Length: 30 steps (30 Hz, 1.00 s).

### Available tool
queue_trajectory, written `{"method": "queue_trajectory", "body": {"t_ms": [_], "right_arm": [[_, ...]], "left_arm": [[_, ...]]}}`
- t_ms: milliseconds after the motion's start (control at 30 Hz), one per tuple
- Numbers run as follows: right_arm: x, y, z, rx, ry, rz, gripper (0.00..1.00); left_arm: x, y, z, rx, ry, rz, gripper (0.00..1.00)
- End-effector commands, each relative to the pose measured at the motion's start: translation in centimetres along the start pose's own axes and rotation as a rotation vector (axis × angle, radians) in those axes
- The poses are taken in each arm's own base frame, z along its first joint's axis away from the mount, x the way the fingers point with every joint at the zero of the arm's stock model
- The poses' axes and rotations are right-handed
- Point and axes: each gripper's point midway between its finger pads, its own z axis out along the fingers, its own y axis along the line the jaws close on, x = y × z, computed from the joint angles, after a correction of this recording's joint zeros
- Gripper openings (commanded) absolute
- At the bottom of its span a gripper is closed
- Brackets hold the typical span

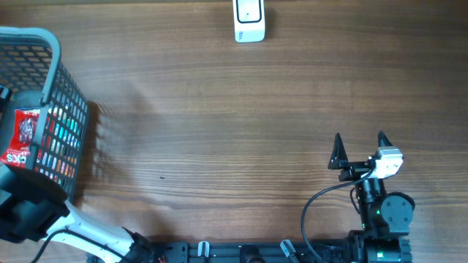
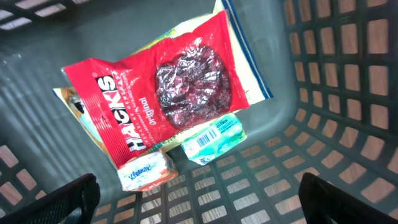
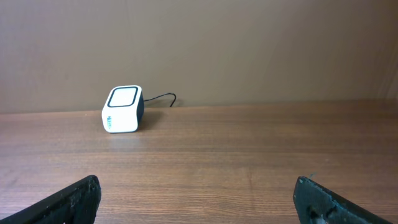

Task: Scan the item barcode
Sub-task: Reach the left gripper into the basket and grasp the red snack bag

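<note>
Left jaws wide above red candy bag (image 2: 168, 93) inside basket (image 2: 348, 74) | right jaws wide, empty, facing scanner (image 1: 249, 20) | pinch bag edge only, clear of small packs (image 2: 214, 138), lift straight up

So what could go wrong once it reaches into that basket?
The Hacks bag touches the Kleenex pack and a teal pack, so the open left pincer might catch two things. The bag shows no barcode on this side, so it may need turning. The scanner sits far across the table; a loose grip could drop it.
</note>
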Motion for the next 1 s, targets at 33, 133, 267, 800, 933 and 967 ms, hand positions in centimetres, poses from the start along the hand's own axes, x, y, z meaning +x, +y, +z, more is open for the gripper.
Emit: {"method": "queue_trajectory", "body": {"t_ms": [33, 133, 267, 800, 933, 967], "right_arm": [[-0.1, -0.1, 0.0, 0.005, -0.006, -0.004, 1.0], [-0.1, -0.1, 0.0, 0.005, -0.006, -0.004, 1.0], [-0.1, -0.1, 0.0, 0.005, -0.006, -0.004, 1.0], [-0.1, -0.1, 0.0, 0.005, -0.006, -0.003, 1.0], [-0.1, -0.1, 0.0, 0.005, -0.006, -0.003, 1.0], [-0.1, -0.1, 0.0, 0.005, -0.006, -0.003, 1.0]], "left_arm": [[1.2, 1.1, 4.2, -0.041, 0.118, -0.021, 1.0], [1.9, 2.6, 6.7, -0.074, 0.149, -0.068, 1.0], [1.9, 4.7, 9.2, -0.086, 0.154, -0.138, 1.0], [1.8, 2.4, 14.9, 0.116, 0.116, -0.138, 0.42], [2.0, 2.5, 14.5, 0.114, 0.123, -0.141, 0.14], [2.0, 2.4, 14.2, 0.115, 0.121, -0.14, 0.04]]}}
